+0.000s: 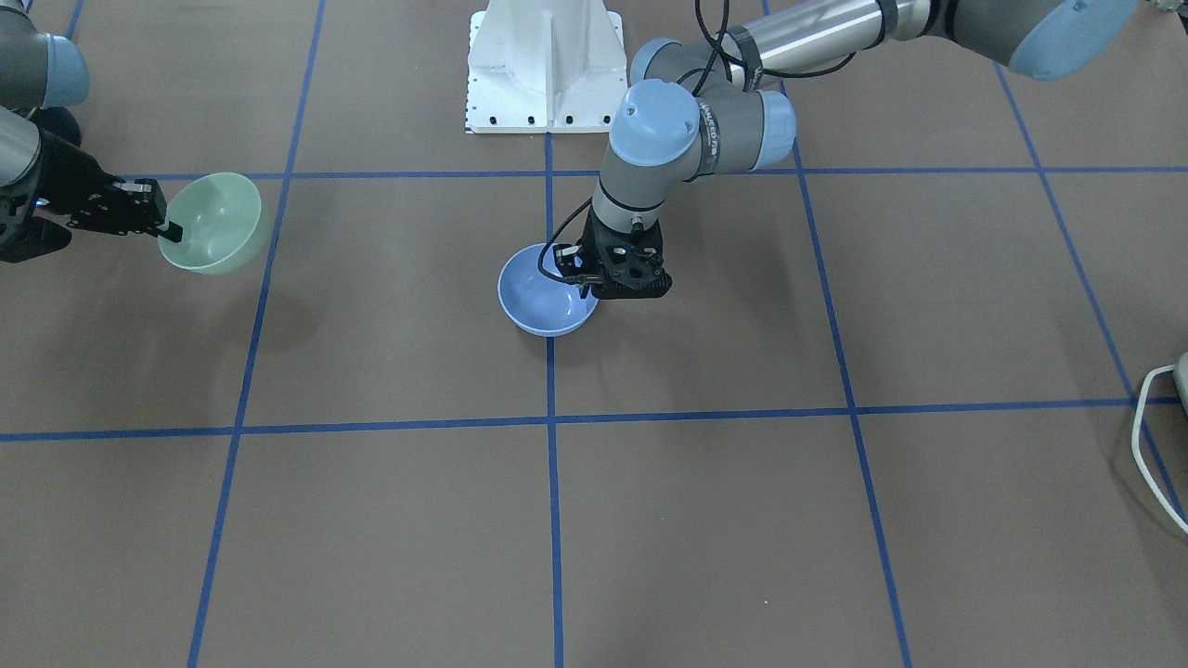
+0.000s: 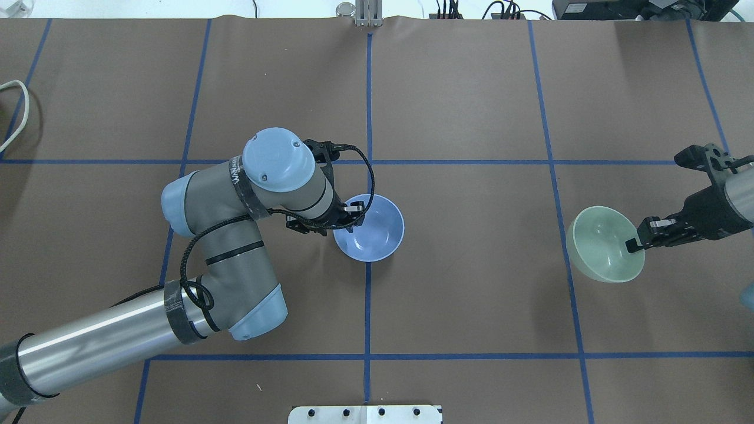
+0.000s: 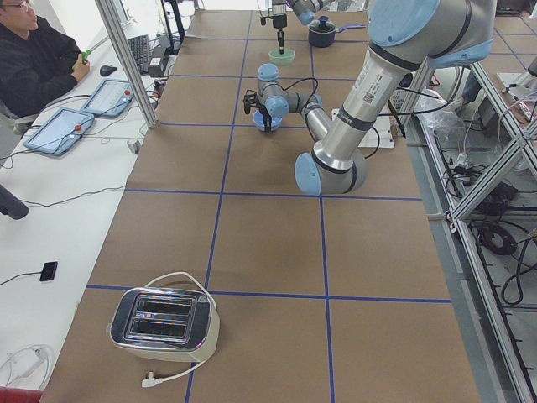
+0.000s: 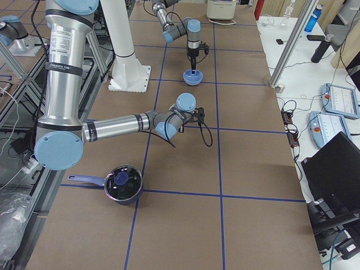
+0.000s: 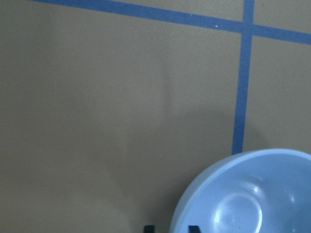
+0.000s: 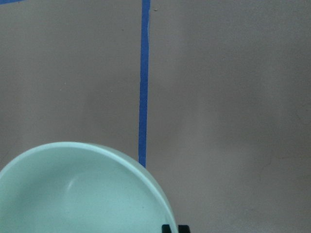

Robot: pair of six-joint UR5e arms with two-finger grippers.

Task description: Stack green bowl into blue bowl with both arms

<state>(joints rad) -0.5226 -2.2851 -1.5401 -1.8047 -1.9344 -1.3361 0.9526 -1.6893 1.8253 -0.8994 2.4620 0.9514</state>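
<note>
The blue bowl (image 1: 543, 299) stands upright on the table on the centre grid line, between two crossings, and also shows in the overhead view (image 2: 372, 229). My left gripper (image 1: 585, 286) points straight down over its rim. In the left wrist view the fingertips (image 5: 194, 228) stand one inside and one outside the rim with a gap, so the gripper is open. My right gripper (image 1: 170, 230) is shut on the rim of the green bowl (image 1: 218, 223). It holds that bowl tilted, slightly above the table, far out on my right side (image 2: 604, 244).
The white pedestal (image 1: 546, 65) stands behind the blue bowl. A toaster (image 3: 164, 323) sits at the table's left end and a dark pot (image 4: 122, 183) at its right end. A white cable (image 1: 1151, 436) lies at the table edge. An operator (image 3: 33, 59) sits beside the table.
</note>
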